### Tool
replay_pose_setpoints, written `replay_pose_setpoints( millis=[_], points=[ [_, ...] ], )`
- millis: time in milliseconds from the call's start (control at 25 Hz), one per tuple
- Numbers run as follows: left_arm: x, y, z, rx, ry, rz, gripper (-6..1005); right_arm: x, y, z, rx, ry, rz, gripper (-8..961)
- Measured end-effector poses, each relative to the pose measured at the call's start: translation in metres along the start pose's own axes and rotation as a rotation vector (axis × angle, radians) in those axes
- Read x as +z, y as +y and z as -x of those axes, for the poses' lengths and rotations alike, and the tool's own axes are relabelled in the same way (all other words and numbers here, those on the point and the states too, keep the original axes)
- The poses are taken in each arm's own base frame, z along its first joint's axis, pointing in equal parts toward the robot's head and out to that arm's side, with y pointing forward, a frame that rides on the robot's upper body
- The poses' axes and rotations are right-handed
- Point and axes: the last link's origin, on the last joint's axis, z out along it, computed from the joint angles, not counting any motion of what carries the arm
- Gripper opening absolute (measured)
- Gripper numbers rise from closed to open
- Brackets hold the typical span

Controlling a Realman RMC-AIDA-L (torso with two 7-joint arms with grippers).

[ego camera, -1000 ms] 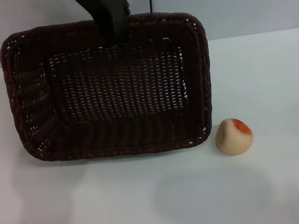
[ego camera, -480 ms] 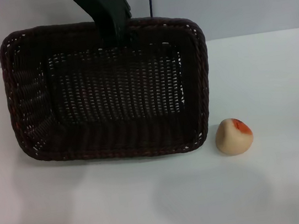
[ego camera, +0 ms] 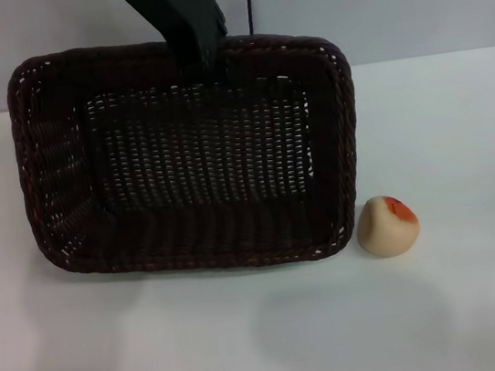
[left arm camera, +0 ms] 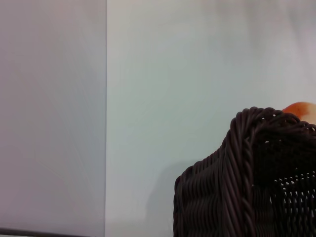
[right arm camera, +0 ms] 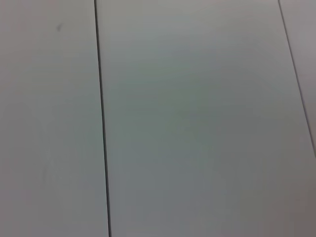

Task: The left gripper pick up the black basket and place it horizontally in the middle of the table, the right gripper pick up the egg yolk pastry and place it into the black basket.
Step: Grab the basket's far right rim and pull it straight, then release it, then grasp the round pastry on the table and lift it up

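The black basket (ego camera: 190,155) sits on the white desk (ego camera: 482,282), left of centre in the head view, with its long axis running left to right. Its open mouth is tipped toward the camera, so the far rim stands higher than the near rim; the near long edge appears to rest on the desk, though contact along its full length cannot be confirmed.

The left tool (ego camera: 193,36) shows as a dark angular bar coming down from above onto the middle of the far rim. It grips the basket there.

The egg yolk pastry (ego camera: 387,225) lies on the desk just beside the basket's near right corner, orange-red patch facing up and right. In the left wrist view its orange top (left arm camera: 301,108) shows over a basket corner (left arm camera: 247,173).

The right tool is out of view.
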Motion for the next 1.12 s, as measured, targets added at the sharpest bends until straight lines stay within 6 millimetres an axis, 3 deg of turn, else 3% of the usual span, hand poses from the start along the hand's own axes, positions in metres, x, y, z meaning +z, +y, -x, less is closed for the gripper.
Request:
replay_pose_setpoints(
  millis=[280,480,760,1040,1120],
  points=[
    [-0.002,-0.002,-0.004,-0.005,0.031,-0.017,280,-0.002,-0.002,0.001,-0.003,-0.006,-0.002,564],
    [-0.011,-0.005,-0.006,0.001,0.082,-0.076,502,-0.003,-0.002,0.001,-0.005,-0.005,-0.003,563],
    [-0.033,-0.011,-0.006,-0.012,0.238,-0.211,603,-0.006,-0.005,0.001,-0.008,-0.001,-0.009,562],
    [-0.066,-0.014,0.019,-0.131,0.514,-0.397,600,-0.007,-0.004,0.001,-0.008,-0.004,-0.006,562],
    [-0.082,-0.011,0.041,-0.218,0.66,-0.478,599,-0.007,-0.004,0.002,-0.006,-0.005,-0.005,562]
  ],
)
